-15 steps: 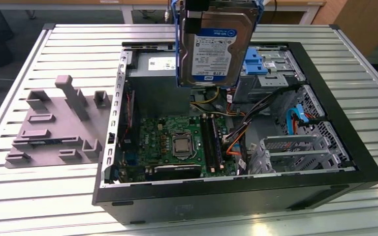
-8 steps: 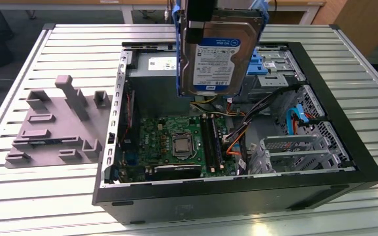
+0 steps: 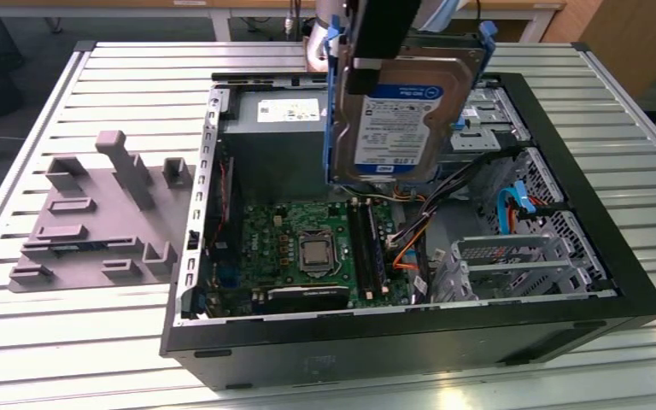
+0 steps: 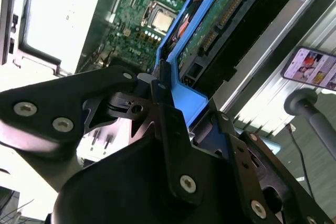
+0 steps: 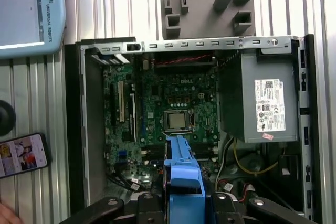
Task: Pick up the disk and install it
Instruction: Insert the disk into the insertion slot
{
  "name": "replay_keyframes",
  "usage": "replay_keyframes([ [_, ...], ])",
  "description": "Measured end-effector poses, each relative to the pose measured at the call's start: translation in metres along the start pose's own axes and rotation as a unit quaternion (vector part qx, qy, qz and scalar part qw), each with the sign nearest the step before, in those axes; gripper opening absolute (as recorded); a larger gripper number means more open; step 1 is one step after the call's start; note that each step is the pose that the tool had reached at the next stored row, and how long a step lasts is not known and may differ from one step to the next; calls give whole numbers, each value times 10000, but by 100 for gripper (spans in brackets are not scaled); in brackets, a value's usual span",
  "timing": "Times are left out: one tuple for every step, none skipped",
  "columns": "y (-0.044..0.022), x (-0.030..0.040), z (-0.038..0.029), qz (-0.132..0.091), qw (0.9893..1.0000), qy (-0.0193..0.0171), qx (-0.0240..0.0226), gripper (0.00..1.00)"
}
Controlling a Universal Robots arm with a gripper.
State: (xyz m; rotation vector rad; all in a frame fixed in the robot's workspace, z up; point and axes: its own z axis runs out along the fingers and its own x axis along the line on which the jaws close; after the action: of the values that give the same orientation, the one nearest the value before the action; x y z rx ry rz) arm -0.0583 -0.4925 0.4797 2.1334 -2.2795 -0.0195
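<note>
Disk (image 3: 402, 115) hangs upright, clamped in my gripper (image 4: 157, 90). It's above the open computer case (image 3: 601, 282), over the motherboard (image 3: 305, 248)

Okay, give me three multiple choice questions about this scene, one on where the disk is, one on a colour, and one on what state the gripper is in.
1. Where is the disk?
A. lying on the grey fixture plate
B. held in the air above the open computer case
C. seated in a drive bay

2. What colour is the rail frame on the disk?
A. blue
B. red
C. yellow

3. What is the gripper doing?
A. hanging open with nothing in it
B. resting on the power supply
C. shut on the disk

Answers: 1 B, the exterior view shows the disk on edge over the open computer case. 2 A, the rail frame is blue in both wrist views. 3 C, its fingers clamp the frame's edge in the second wrist view.
</note>
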Motion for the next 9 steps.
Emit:
replay_keyframes([
  [-44,0,3,0,10000,-1,0,36],
  [-68,3,4,0,10000,-1,0,36],
  [-73,8,4,0,10000,0,0,36],
  [-74,28,5,0,10000,0,-1,36],
  [-76,60,7,0,10000,-1,0,36],
  [-78,92,8,0,10000,0,0,36],
  [-80,125,9,0,10000,-1,0,36],
  [-82,155,9,0,10000,0,0,36],
  [-84,186,12,0,10000,0,0,36],
])
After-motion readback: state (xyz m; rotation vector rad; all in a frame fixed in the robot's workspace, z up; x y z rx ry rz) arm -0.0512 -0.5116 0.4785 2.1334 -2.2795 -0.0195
